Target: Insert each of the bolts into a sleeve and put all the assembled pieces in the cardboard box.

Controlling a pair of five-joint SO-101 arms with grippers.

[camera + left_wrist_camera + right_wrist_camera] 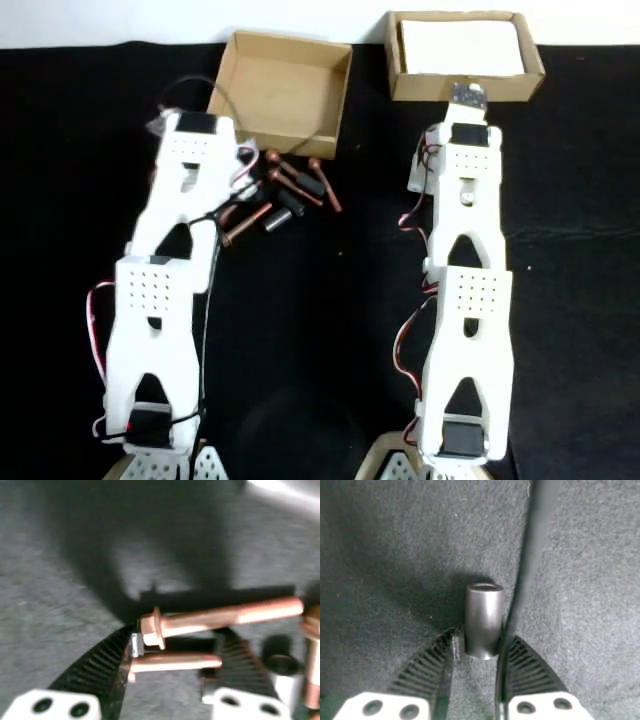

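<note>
Hanging low over the black cloth (45, 580), the left claw (177, 640) has its jaws apart, and a copper bolt (175, 662) lies crosswise in the gap. The bolt's flanged head is against one ribbed finger (100, 665) and its tip reaches close to the other; whether it is pinched end to end I cannot tell. Just beyond the fingertips lies a second bolt (220, 617), roughly parallel to the first and nearly touching it. Off to one side of the claw stands a dark sleeve (285, 665), with part of a third bolt (312, 655) just past it. From the high view the left arm (165, 290) is over the loose heap of bolts and sleeves (295, 195), which lies just in front of the cardboard box (285, 85), none of it inside. The right claw (480, 645) is clamped on a dark sleeve (482, 615), fingers pressed to both sides near its base and the open end pointing away from the claw. A black cable (532, 555) runs alongside the sleeve, past one finger (525, 670). The right arm (465, 290) is stretched toward a second box (465, 88) holding something white, well apart from the heap.
</note>
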